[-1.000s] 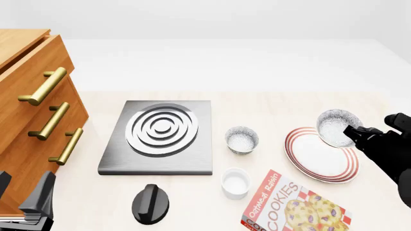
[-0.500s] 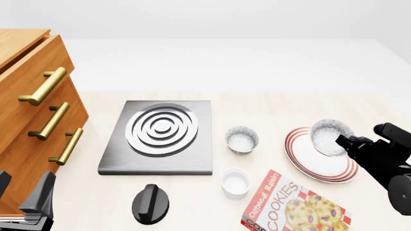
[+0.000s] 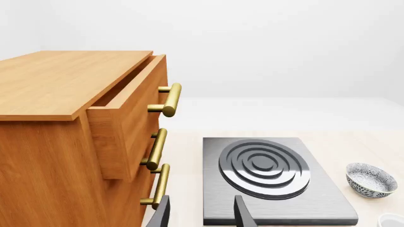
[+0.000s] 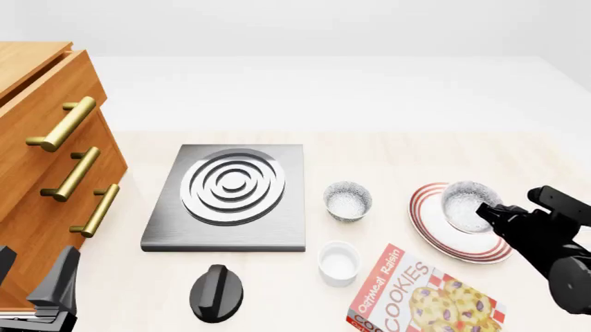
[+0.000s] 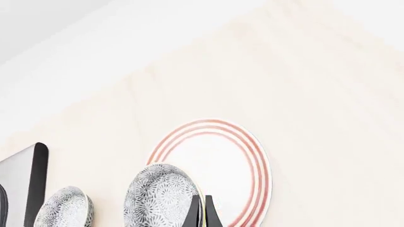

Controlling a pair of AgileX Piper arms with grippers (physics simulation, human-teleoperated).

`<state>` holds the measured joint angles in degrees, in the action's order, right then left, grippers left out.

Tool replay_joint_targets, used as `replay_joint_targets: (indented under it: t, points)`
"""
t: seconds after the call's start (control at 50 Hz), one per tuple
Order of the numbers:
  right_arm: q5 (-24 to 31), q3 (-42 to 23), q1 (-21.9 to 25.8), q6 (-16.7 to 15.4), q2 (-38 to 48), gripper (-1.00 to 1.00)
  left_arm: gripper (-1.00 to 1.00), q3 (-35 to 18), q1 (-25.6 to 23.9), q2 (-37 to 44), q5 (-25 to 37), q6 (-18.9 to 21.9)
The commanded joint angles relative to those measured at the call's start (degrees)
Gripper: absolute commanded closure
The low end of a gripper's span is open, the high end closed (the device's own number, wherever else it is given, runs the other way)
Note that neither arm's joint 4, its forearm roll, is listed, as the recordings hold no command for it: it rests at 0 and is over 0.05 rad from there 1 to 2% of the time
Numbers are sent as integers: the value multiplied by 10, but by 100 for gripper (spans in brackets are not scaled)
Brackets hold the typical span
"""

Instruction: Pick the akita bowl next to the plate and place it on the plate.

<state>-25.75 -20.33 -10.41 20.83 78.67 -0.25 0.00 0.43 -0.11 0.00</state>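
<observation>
The akita bowl (image 4: pixel 464 205) is grey-speckled with a white inside and hangs low over the plate (image 4: pixel 441 235), a large white disc with red rings at the right. My right gripper (image 4: pixel 486 211) is shut on the bowl's near rim. In the right wrist view the bowl (image 5: pixel 159 195) is pinched by the thin fingers (image 5: pixel 203 213), with the plate (image 5: pixel 222 163) just beyond. Whether the bowl touches the plate I cannot tell. My left gripper (image 3: pixel 202 215) stands open with nothing in it, low beside the cabinet (image 4: pixel 46 166) at the front left.
A look-alike speckled bowl (image 4: pixel 348 200) sits left of the plate, beside the stove burner (image 4: pixel 231 194). A small white cup (image 4: pixel 339 262), a cookie box (image 4: pixel 420 299) and a black knob (image 4: pixel 216 292) lie along the front. The cabinet's top drawer (image 3: pixel 129 116) stands partly open.
My right gripper has carried the bowl down and slightly left, from above the plate's far edge to low over its middle. The left arm has not moved.
</observation>
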Motion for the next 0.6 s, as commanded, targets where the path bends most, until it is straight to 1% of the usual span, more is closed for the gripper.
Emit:
replay_joint_targets:
  t: [0.02,0.14,0.6]
  points:
    - [-24,0,-3,-2,28,100,-100,0,0,0,0,0]
    - [-36,-3,-5,-4,50,100,-100,0,0,0,0,0]
    - [-52,-16,-7,-6,93,100,-100,0,0,0,0,0]
